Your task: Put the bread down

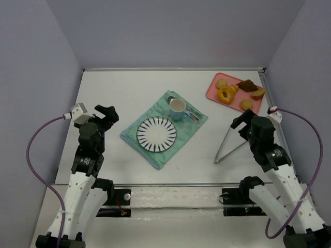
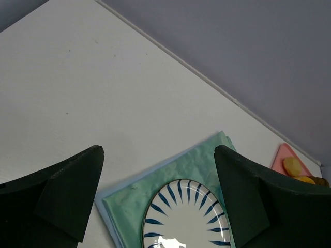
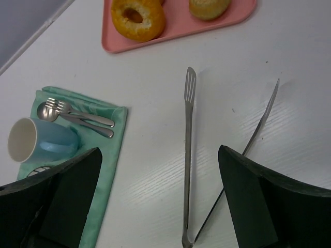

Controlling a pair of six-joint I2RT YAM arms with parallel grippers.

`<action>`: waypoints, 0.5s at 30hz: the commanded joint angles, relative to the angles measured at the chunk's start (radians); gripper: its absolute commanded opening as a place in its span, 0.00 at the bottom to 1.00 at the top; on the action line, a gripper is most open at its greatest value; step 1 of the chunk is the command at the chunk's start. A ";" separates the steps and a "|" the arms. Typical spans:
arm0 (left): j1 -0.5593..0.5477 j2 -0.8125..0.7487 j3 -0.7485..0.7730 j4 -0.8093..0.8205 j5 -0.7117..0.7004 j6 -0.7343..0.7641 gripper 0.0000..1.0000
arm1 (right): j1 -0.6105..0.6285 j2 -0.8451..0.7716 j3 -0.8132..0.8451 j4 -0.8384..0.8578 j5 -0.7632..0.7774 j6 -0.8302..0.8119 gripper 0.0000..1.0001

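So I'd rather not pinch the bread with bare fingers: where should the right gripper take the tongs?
Come straight down on the tongs, which lie flat with arms splayed in a V. Straddle both arms a little past the joined end, where the V is narrow enough for the open right gripper, so closing would likely squeeze them.

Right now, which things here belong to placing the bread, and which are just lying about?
Job, likely: ring-shaped bread, pink tray under it, tongs, striped plate.
Lying about: blue cup, cutlery, green cloth, small buns, croissant-like piece.
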 commanded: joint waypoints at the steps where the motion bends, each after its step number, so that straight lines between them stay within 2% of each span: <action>1: 0.003 0.008 -0.003 0.026 -0.026 0.002 0.99 | 0.006 -0.038 0.040 0.005 0.027 -0.007 1.00; 5: 0.004 0.012 -0.006 0.034 -0.021 0.002 0.99 | 0.006 -0.058 0.018 0.005 -0.007 -0.004 1.00; 8: 0.003 0.016 -0.009 0.041 -0.016 0.002 0.99 | 0.006 -0.016 0.036 -0.055 -0.051 -0.010 1.00; 12: 0.003 0.026 -0.012 0.060 0.002 0.005 0.99 | 0.006 0.141 0.075 -0.214 -0.085 0.027 1.00; 15: 0.003 0.032 -0.011 0.061 0.002 0.005 0.99 | 0.006 0.247 0.050 -0.221 -0.146 0.050 1.00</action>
